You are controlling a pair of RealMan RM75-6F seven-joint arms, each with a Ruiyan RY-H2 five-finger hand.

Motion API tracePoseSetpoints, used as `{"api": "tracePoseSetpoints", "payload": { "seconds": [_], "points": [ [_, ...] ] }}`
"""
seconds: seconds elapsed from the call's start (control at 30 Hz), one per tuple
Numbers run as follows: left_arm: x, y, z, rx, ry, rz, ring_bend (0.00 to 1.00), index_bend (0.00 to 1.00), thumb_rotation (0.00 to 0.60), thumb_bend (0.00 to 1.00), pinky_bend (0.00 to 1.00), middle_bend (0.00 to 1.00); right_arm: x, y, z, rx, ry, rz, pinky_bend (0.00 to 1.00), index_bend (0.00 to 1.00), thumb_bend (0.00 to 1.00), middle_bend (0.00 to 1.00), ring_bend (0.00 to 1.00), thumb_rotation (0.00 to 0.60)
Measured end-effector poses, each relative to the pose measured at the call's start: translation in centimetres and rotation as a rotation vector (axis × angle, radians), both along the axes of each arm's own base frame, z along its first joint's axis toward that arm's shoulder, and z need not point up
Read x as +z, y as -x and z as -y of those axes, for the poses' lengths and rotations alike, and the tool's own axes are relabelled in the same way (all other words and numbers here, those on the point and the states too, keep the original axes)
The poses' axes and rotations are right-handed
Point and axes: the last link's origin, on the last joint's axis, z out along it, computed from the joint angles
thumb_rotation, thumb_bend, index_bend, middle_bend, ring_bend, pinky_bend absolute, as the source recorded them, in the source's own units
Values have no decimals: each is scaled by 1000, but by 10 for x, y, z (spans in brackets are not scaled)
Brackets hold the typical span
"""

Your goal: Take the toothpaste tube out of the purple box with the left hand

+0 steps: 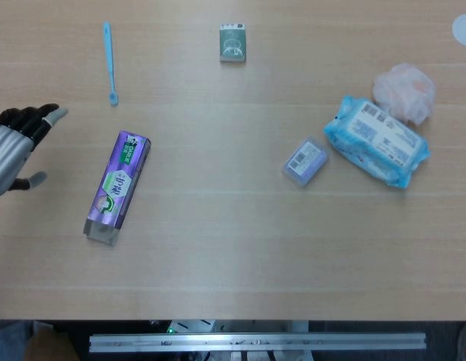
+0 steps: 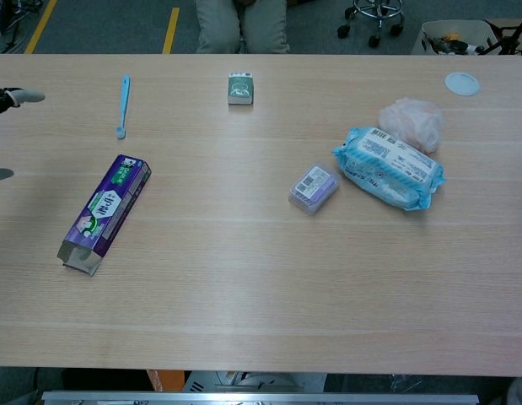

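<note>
So the purple box (image 1: 117, 187) is lying flat on the table (image 1: 217, 248), left side, long axis tilted a bit, with the open flap end toward the near edge. The toothpaste tube itself isn't visible anywhere — my guess is it's inside the box, so basically nothing of the actual task is done yet.

The left hand (image 1: 18, 147) is off to the left of the box, near but clearly apart from it, fingers spread and nothing in it. In the chest view you only catch a fingertip or two at the frame edge. Right hand doesn't show in either view.

What's left, as I read it: get the hand over to the box, reach the open end, pull the tube out — pretty much everything.

Other stuff around: a blue toothbrush (image 1: 110, 62) beyond the box, a small green box (image 1: 233, 42) at the far middle, a little purple packet (image 1: 305, 162), a blue wipes pack (image 1: 376, 141) touching a pink bath pouf (image 1: 404, 91), and a white lid (image 2: 462, 83) at the far right.
</note>
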Motion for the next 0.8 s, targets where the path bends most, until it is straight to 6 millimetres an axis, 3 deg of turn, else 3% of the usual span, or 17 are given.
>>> {"api": "tracePoseSetpoints", "payload": {
  "seconds": [0.17,0.37,0.8],
  "points": [
    [-25,0,-10,-102,91,-54,33,0,600,147,177,0,-1,-1,0,-3,-3,-2,600,496,236,507,538,600],
    [-54,-9,-10,-230,185,-95,25,0,600,147,172,0,-2,-3,1,-3,-11,-2,600,496,237,507,538,600],
    [-77,-12,-15,-381,209,-164,25,0,600,147,163,0,2,-3,-3,-14,-6,-2,600,496,237,507,538,600]
  ]
}}
